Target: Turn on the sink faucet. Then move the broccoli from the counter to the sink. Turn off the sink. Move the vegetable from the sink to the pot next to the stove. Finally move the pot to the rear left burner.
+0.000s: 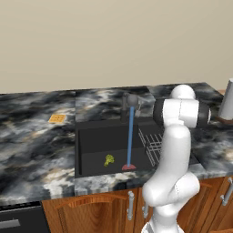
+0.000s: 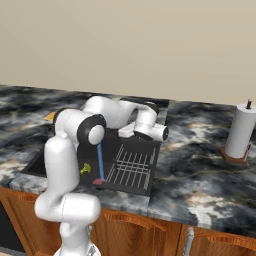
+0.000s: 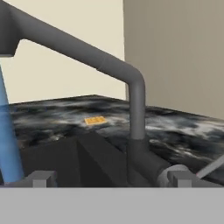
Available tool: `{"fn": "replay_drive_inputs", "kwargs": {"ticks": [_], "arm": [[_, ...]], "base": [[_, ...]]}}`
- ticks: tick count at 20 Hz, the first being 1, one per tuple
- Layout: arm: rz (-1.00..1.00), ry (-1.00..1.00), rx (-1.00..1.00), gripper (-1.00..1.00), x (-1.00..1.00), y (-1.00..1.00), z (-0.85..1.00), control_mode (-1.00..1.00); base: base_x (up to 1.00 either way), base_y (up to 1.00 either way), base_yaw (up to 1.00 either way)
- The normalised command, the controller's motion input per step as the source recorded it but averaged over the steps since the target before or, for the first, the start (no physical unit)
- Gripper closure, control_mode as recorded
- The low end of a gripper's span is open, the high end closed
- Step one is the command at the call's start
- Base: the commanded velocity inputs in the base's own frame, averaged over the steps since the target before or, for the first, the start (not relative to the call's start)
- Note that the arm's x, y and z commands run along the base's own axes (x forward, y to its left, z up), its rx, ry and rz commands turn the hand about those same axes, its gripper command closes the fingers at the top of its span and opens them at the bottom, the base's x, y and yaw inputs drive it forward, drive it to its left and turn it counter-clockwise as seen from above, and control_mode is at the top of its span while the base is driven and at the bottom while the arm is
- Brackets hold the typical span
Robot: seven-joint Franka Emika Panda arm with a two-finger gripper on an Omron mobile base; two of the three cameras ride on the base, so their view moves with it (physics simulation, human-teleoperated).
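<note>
Broccoli [image 1: 108,159] lies on the floor of the sink [image 1: 98,141], left of the blue water stream [image 1: 130,136] falling from the faucet [image 1: 129,105] onto the red drain disc [image 1: 129,167]. Orange waffle square [image 1: 57,119] sits on the counter [image 1: 32,150], left of the sink. Wire rack [image 1: 152,145] occupies the sink's right part. Pincer [image 3: 109,179] is released, jaws wide, just beside the faucet base.

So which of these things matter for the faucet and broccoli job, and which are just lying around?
Job:
sink faucet, running
broccoli, in the sink
counter
gripper, open by the faucet base

Lying about:
orange waffle square
paper towel roll
wire rack
</note>
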Motion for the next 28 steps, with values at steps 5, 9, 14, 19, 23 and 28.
{"fn": "replay_drive_inputs", "kwargs": {"ticks": [5, 9, 14, 19, 23, 28], "arm": [[0.02, -0.04, 0.00, -1.00, 0.43, 0.00, -0.12, -1.00], [0.00, -0.01, 0.00, -1.00, 0.35, 0.00, -0.18, -1.00], [0.00, -0.02, 0.00, -1.00, 0.37, 0.05, -0.23, -1.00], [0.00, -0.01, 0.00, -1.00, 0.30, 0.12, -0.22, -1.00], [0.01, 0.00, 0.00, -1.00, 0.13, 0.02, -0.02, -1.00], [0.06, 0.00, 0.00, -1.00, 0.27, 0.00, 0.00, -1.00]], "base": [[0.00, 0.00, 0.00], [0.00, 0.00, 0.00], [0.00, 0.00, 0.00], [0.00, 0.00, 0.00], [0.00, 0.00, 0.00], [0.00, 0.00, 0.00]]}}
